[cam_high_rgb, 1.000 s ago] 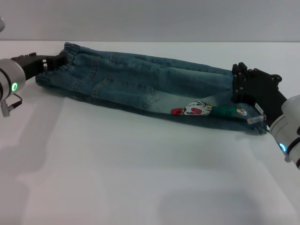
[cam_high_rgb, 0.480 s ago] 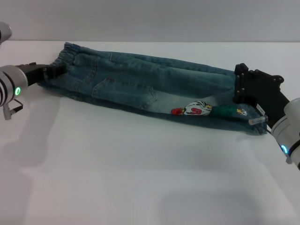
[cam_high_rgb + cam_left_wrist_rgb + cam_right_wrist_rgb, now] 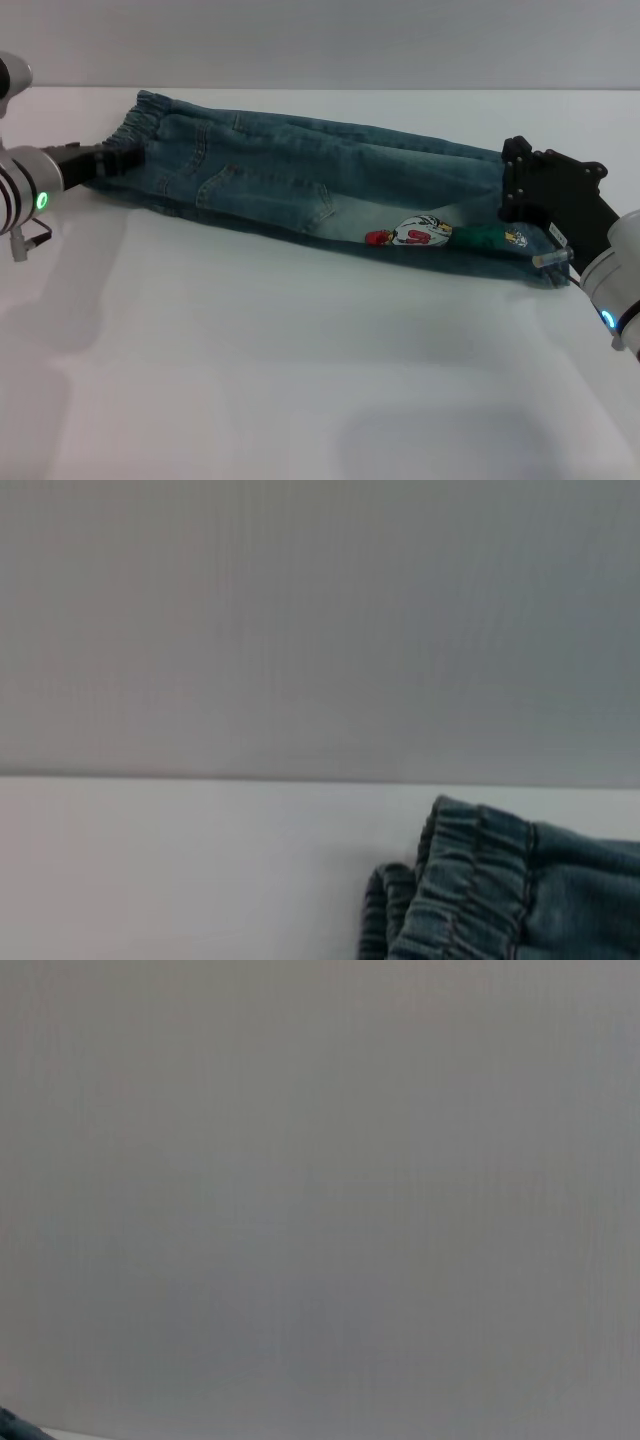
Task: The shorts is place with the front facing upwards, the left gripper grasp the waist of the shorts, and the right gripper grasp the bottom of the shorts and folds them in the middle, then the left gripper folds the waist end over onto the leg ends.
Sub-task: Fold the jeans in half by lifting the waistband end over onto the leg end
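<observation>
With the shorts [image 3: 320, 190] lying lengthwise across the far table [image 3: 300, 380], the left gripper [image 3: 128, 158] is meeting the waistband and the right gripper [image 3: 512, 185] is covering the leg ends, neither grip's state discernible, so a shallow pinch is risking slippage.

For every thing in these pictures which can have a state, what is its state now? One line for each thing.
Denim shorts: folded lengthwise, lying flat on the white table, not yet folded end to end.
Elastic waistband: gathered, resting on the table.
Left gripper: low at the waist end.
Right gripper: at the leg ends, over the fabric.
</observation>
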Available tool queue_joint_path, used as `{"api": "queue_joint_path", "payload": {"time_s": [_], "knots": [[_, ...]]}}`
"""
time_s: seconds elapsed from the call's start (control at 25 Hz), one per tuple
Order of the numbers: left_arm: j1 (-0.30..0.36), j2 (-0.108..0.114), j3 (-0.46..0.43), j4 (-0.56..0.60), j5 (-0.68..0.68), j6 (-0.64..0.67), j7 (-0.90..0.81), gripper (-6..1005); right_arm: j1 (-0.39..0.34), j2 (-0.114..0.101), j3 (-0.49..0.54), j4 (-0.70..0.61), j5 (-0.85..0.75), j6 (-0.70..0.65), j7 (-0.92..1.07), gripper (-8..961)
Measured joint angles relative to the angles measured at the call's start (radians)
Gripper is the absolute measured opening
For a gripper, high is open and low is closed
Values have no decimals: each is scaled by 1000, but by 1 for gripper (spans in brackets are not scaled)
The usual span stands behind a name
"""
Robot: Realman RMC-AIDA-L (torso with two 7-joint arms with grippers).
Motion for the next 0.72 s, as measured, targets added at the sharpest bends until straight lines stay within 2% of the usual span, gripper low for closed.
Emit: {"api": "queue_joint_path", "payload": {"time_s": [0.36, 0.72], "knots": [[-11, 0, 0, 24, 0, -8, 0, 850, -1, 0, 0, 11, 0, 4, 0, 0], [3, -1, -17, -2, 10, -8, -1, 849, -8, 0, 0, 13, 0, 9, -2, -1]]}}
